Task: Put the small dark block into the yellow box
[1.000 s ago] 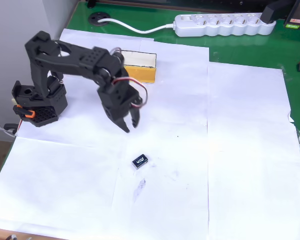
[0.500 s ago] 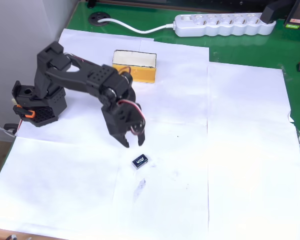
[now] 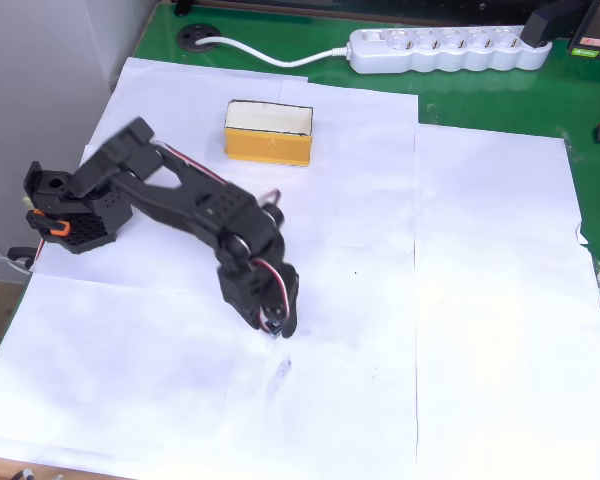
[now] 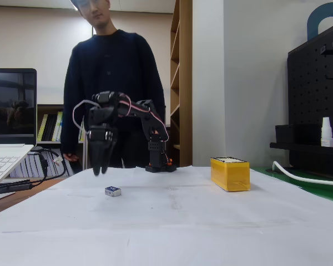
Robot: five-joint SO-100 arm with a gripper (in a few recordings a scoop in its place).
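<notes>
The small dark block lies on the white paper in the fixed view; from overhead my gripper hides it. My gripper points straight down, hanging a little above the paper. In the fixed view it is just left of the block. Its fingers stand slightly apart with nothing between them, so it is open. The yellow box stands open-topped and cream inside. It is at the top of the overhead view, well away from the gripper.
White paper sheets cover a green mat. A white power strip with its cable lies beyond the box. The arm's base sits at the left. A person stands behind the table, and a laptop sits at its left.
The arm has stretched out and lowered. The gripper has moved from close by to over the block, which it now covers in the overhead view.
</notes>
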